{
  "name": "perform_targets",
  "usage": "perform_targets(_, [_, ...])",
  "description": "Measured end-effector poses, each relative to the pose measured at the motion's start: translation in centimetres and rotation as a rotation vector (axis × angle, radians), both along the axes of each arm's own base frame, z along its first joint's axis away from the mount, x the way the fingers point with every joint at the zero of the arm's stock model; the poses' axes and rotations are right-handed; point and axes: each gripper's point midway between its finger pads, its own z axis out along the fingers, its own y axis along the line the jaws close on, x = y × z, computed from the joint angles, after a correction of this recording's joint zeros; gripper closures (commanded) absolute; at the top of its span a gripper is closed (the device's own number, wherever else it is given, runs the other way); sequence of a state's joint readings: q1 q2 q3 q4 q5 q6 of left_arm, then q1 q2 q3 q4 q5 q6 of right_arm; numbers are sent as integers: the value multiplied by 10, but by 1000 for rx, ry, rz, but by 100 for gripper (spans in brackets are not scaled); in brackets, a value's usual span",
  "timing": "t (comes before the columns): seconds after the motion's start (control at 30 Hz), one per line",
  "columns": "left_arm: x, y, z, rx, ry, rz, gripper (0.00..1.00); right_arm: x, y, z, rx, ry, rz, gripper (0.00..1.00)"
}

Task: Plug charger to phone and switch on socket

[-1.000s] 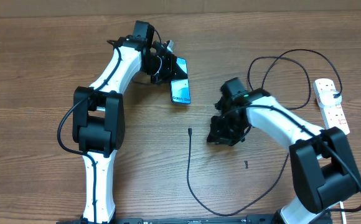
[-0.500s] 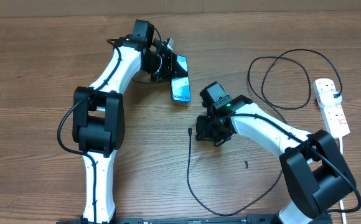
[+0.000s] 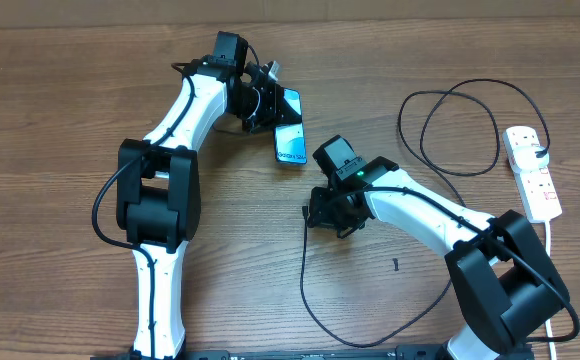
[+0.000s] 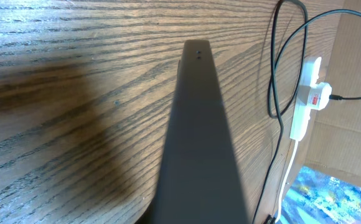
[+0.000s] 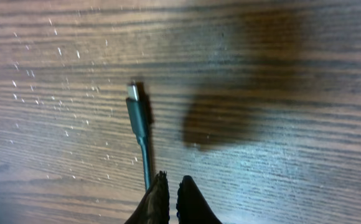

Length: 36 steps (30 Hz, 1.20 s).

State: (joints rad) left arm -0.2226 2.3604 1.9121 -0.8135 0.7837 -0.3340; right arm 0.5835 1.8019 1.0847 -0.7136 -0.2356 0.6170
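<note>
Wood-grain counter (image 3: pixel 50 250) carries everything. Nearest, the charger (image 5: pixel 137 118) lies flat with its plug tip bare. Its cable runs back under the right tool (image 5: pixel 173 200), whose fingertips stand almost together with only a slit between them, apparently not around the cable. To grasp well, it should spread, straddle the plug just behind the metal tip and pinch squarely. Farther off, the left tool (image 3: pixel 263 102) looks clamped on the tilted phone (image 3: pixel 290 146). The socket (image 3: pixel 533 172) lies well apart, at the right.

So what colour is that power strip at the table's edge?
White, with a red-marked white adapter plugged in; the power strip shows best in the left wrist view.
</note>
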Motion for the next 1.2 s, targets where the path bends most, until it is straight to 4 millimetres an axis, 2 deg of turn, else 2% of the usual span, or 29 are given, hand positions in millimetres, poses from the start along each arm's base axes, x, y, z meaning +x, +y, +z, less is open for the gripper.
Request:
perform_targets(0.5, [0,0,0,0,0,0,96,-1,17,1,13,-18,-43,94])
perform_targets(0.8, [0,0,0,0,0,0,96,-11,23,-13,-13,28,-75,94])
perform_targets(0.93, [0,0,0,0,-1,-2,96,-6,26,-17,-1,21,-88,96])
perform_targets(1.2, [0,1,0,1,-12,-10,96,15,39,-12,52,-67,-96,96])
